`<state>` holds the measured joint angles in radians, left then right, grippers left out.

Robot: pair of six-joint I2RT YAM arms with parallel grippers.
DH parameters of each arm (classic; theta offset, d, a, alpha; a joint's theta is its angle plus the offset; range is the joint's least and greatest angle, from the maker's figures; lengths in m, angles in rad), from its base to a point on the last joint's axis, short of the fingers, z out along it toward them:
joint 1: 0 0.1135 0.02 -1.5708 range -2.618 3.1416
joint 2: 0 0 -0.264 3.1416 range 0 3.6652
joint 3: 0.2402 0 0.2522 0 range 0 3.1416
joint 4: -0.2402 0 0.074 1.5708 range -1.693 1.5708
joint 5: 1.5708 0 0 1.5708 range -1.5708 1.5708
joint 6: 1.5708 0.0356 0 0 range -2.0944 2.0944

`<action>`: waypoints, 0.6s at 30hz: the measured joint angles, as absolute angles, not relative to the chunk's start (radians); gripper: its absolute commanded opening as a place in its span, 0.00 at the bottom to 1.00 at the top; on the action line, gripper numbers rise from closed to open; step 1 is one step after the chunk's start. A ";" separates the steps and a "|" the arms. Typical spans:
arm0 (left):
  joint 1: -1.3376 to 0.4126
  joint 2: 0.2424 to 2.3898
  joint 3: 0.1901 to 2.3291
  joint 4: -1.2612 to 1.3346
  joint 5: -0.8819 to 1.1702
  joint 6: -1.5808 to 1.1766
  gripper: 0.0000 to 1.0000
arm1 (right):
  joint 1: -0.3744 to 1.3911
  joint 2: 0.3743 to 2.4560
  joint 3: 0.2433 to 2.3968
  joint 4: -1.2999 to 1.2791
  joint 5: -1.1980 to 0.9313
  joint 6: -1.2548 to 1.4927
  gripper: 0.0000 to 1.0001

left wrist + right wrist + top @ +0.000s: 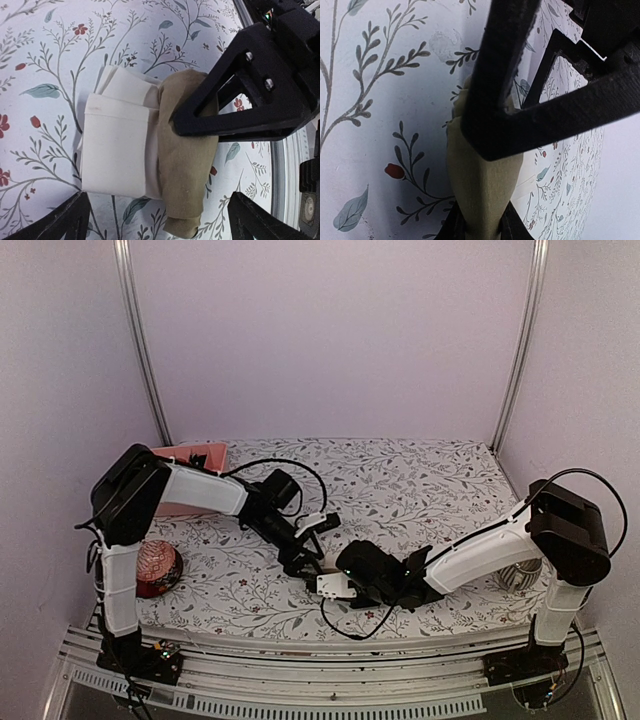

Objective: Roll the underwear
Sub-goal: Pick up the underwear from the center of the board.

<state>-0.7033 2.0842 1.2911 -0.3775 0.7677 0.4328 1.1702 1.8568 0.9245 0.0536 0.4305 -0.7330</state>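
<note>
Front-centre: right fingers pinch tan underwear | left fingers wide, empty | bin contents unclear

A robot test booth was shown. It was enclosed by plain walls, metal posts and a mounting rail.

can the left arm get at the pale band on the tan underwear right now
Probably yes: the left pincer hangs open over the tan underwear, with the pale band bare between its fingers. The right pincer grips only the tan end.
</note>
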 measured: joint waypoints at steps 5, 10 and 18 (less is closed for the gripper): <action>-0.727 2.109 1.336 -0.418 0.756 0.449 0.90 | 1.170 1.857 0.925 0.054 0.430 -0.733 0.08; -0.748 2.159 1.404 -0.442 0.746 0.457 0.64 | 1.170 1.857 0.925 0.053 0.430 -0.731 0.08; -0.766 2.180 1.424 -0.492 0.751 0.457 0.18 | 1.167 1.857 0.925 0.052 0.428 -0.729 0.08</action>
<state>-0.7662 2.1803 1.4239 -0.4915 0.7506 0.4568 1.1671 1.8568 0.9245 0.0521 0.4278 -0.7292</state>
